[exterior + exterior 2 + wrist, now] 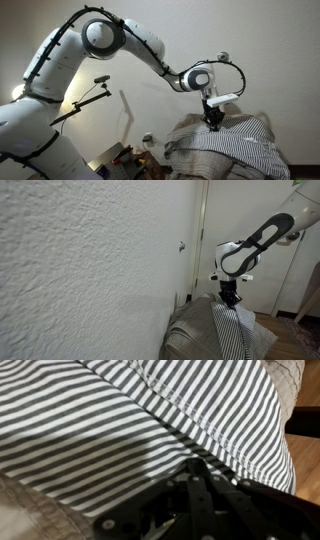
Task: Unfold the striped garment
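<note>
The striped garment (pixel 238 146) (pixel 236 332) lies heaped over a beige cushion-like mound (pixel 181 133) (pixel 190 335), white with thin dark stripes. My gripper (pixel 213 121) (pixel 230 300) comes straight down onto the top of the heap, where the cloth rises to a small peak. In the wrist view the stripes (pixel 120 420) fill the picture. There the gripper (pixel 193 463) is shut, its black fingers pressed together with a fold of the striped cloth pinched at their tips. Beige fabric (pixel 20 510) shows at the lower left corner.
A textured white wall (pixel 80 270) stands close beside the mound, with a door (pixel 215 230) behind it. A black stand with a small camera arm (pixel 92 92) and some clutter (pixel 130 156) sit beside the robot base. Wooden floor (pixel 285 330) shows past the garment.
</note>
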Controlling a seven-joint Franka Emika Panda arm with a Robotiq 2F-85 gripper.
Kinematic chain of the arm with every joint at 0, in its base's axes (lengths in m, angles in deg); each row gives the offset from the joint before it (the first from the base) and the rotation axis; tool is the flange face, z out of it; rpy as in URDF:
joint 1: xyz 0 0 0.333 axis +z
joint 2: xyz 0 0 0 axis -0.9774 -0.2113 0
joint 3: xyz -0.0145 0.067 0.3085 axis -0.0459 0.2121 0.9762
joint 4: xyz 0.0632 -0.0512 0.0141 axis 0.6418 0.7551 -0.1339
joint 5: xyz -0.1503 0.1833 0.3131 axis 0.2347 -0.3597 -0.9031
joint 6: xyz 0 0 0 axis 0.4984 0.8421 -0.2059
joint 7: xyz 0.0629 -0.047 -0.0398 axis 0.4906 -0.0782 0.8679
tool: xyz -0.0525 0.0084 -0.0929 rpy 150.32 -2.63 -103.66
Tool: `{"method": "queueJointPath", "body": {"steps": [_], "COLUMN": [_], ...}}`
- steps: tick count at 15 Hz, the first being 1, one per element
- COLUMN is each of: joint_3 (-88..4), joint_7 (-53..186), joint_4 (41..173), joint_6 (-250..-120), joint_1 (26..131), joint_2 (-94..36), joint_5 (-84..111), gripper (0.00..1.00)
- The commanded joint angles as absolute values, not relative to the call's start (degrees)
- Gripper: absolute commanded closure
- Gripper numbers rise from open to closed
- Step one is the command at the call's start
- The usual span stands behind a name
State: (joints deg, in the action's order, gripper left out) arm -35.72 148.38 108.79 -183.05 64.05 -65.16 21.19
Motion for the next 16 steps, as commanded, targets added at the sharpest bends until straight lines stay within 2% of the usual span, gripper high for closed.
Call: {"method": "queueJointPath", "body": {"steps": [1, 6, 16], "joint_3": [-35.07, -33.01, -29.03], "joint_7": [150.22, 153.29, 164.97], "joint_4": [106.74, 106.85, 103.79], "joint_6": [-182.08, -177.12, -157.98], "joint_1": [63.81, 63.84, 64.46], "joint_2": [-66.61, -66.4, -68.95], "joint_5": [20.26, 18.6, 13.09], "gripper": [1.0, 1.0, 1.0]}}
